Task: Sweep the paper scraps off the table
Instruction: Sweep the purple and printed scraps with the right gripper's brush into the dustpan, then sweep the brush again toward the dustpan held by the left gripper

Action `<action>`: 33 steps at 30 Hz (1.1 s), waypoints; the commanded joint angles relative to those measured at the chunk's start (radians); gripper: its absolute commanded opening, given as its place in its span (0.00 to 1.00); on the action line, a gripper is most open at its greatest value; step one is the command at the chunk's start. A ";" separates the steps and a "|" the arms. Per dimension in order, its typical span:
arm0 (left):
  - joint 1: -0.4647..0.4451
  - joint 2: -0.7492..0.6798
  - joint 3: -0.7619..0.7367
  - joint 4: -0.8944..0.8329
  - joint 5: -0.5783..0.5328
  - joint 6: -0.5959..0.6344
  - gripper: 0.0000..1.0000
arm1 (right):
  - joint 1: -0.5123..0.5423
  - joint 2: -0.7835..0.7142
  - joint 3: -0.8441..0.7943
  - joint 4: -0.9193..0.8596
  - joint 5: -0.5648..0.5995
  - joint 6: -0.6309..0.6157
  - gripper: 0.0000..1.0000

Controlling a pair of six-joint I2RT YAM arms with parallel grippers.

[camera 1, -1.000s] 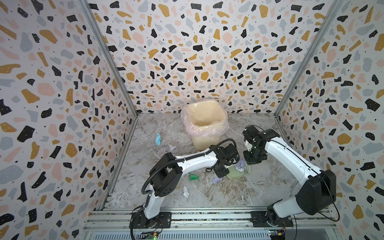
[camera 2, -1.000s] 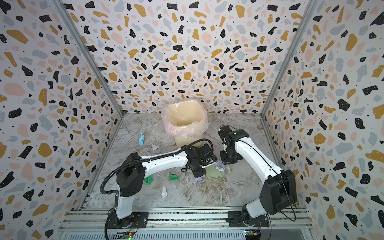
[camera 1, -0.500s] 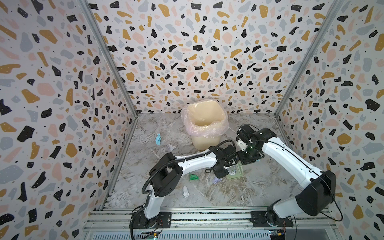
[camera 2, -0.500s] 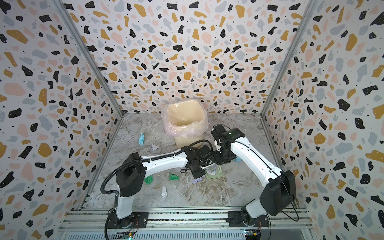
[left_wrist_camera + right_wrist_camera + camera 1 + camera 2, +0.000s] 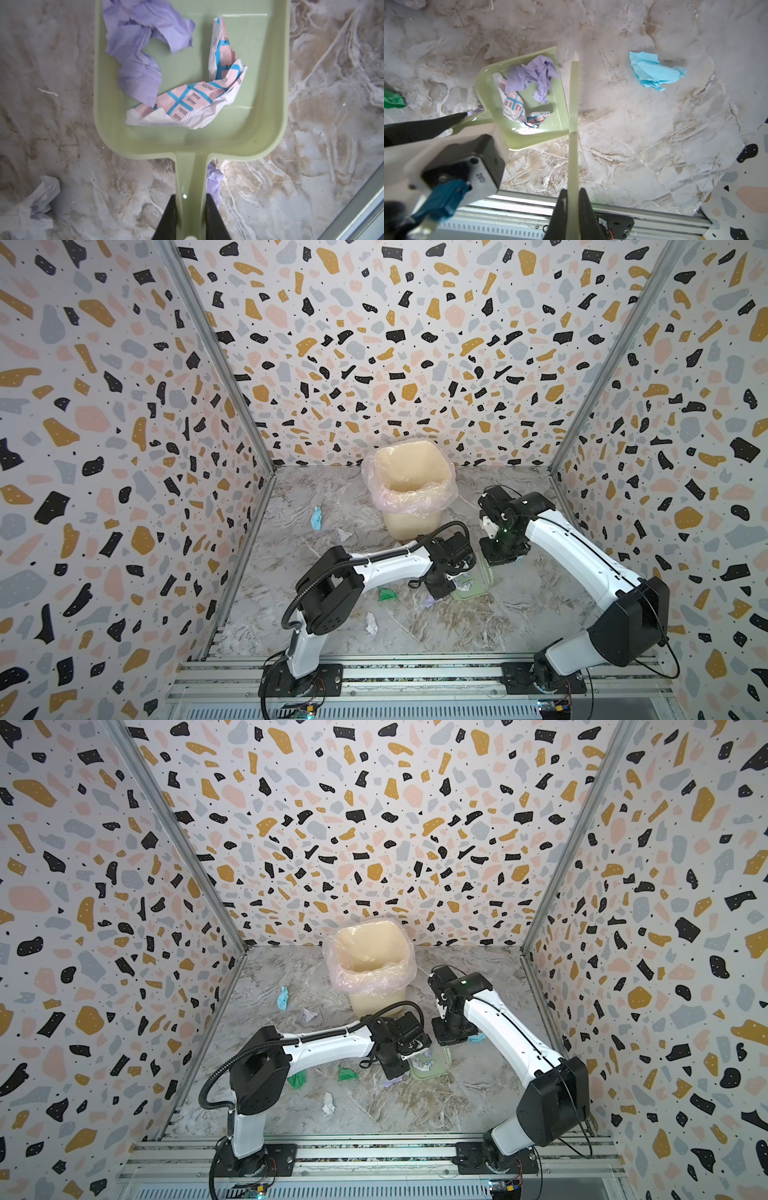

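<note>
Sweeping loose paper scraps point(image 5: 386, 594) into the dustpan point(image 5: 268, 116) is, we judge, the step in hand. On the tabletop point(image 5: 478, 626), keep the dustpan flat with its open lip pressed down, so that nothing slides beneath it. The left jaws are clamped narrow on the dustpan handle; hold that grip firm against the push of the stroke. The right jaws are closed tight on the handle of the brush point(image 5: 573, 116), which stands just beside the open lip. The light blue scrap point(image 5: 654, 70) lies near, on the side of the brush away from the dustpan. We advise setting the bristles down beyond it, then drawing 1 short, light stroke toward the lip. Crumpled paper is light and may skip or roll aside under a fast stroke.

Containers. The bin point(image 5: 411, 526) stands at the back of the tabletop, lined with a thin pink bag point(image 5: 440, 499); what shows of its inside holds no scraps. The dustpan holds 2: 1 lilac scrap point(image 5: 137, 62) and 1 printed white scrap point(image 5: 187, 106), touching each other. 1 more lilac scrap point(image 5: 214, 182) lies under the handle, outside the dustpan. In both top views, at least 4 others lie well apart on the tabletop left of the dustpan.
</note>
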 commanded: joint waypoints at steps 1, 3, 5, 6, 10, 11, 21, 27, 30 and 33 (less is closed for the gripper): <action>-0.001 -0.027 -0.003 -0.006 -0.004 -0.014 0.00 | 0.024 0.015 0.059 0.009 -0.035 -0.032 0.00; -0.001 -0.027 -0.003 -0.006 -0.004 -0.014 0.00 | 0.024 0.013 0.079 0.021 -0.065 -0.033 0.00; -0.002 -0.027 -0.003 -0.005 -0.005 -0.015 0.00 | 0.026 0.011 0.097 0.028 -0.108 -0.033 0.00; -0.002 -0.027 -0.003 -0.004 -0.008 -0.016 0.00 | 0.027 0.012 0.104 0.028 -0.121 -0.034 0.00; -0.001 -0.027 -0.002 -0.001 -0.011 -0.017 0.00 | 0.031 0.012 0.118 0.017 -0.134 -0.034 0.00; -0.001 -0.028 -0.002 0.000 -0.014 -0.019 0.00 | 0.030 0.012 0.124 0.006 -0.117 -0.032 0.00; -0.001 -0.065 -0.044 0.048 -0.042 -0.042 0.00 | -0.056 -0.045 0.158 -0.066 -0.033 -0.029 0.00; -0.001 -0.086 -0.052 0.075 -0.068 -0.052 0.00 | -0.057 -0.063 0.167 -0.055 -0.054 -0.028 0.00; -0.001 -0.063 -0.037 0.057 -0.060 -0.051 0.00 | -0.064 -0.064 0.172 -0.067 -0.017 -0.027 0.00; -0.001 -0.041 -0.019 0.030 -0.050 -0.052 0.00 | -0.115 -0.067 0.160 -0.049 0.015 -0.018 0.00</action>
